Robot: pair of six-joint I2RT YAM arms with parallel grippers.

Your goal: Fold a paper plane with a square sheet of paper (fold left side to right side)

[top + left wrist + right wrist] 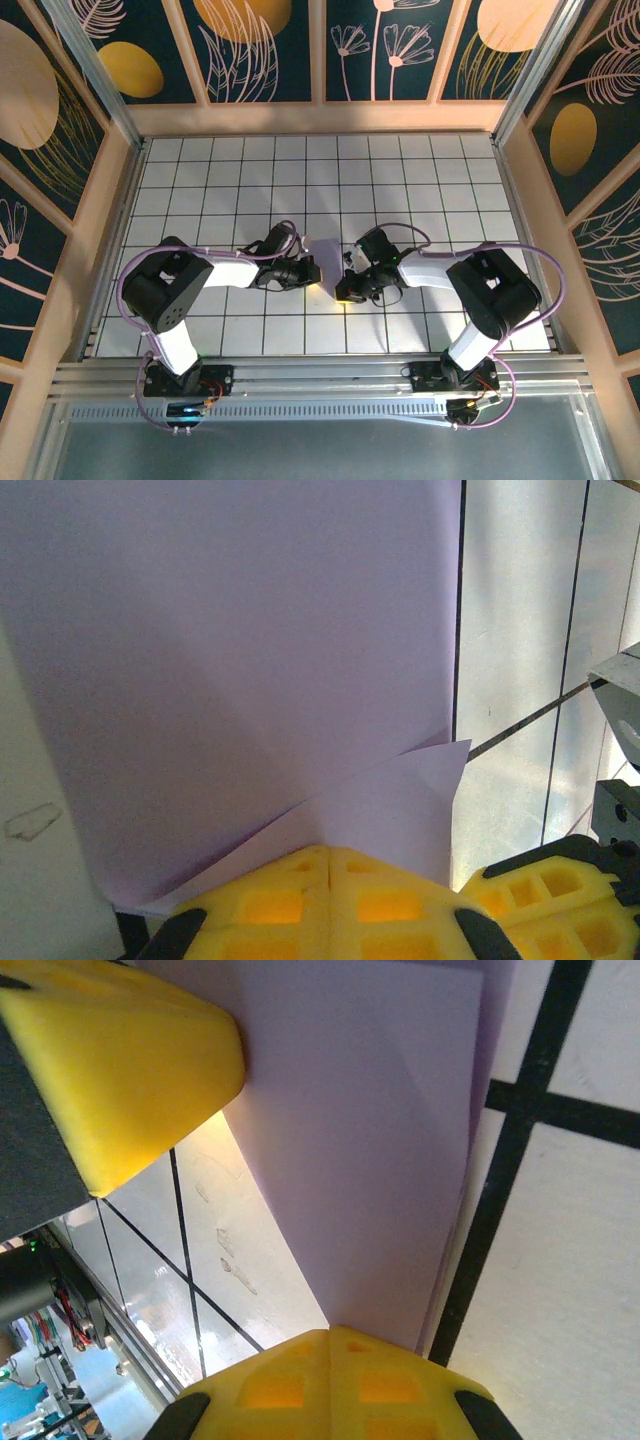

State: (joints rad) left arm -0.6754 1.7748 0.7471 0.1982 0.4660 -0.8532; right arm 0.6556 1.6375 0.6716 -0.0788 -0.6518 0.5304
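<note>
White grid counter (400,170). Square sheet of paper (325,256), partly folded, lies mid-frame. Left gripper (328,854) and right gripper (328,1334) have jaws closed on it. Likely thin, floppy and slippery; best pinched at a free edge.

Both arms reach inward over the gridded worktop (250,170). Left gripper (308,272) and right gripper (347,283) meet mid-grid, the lavender paper sheet (323,252) between them.
</note>
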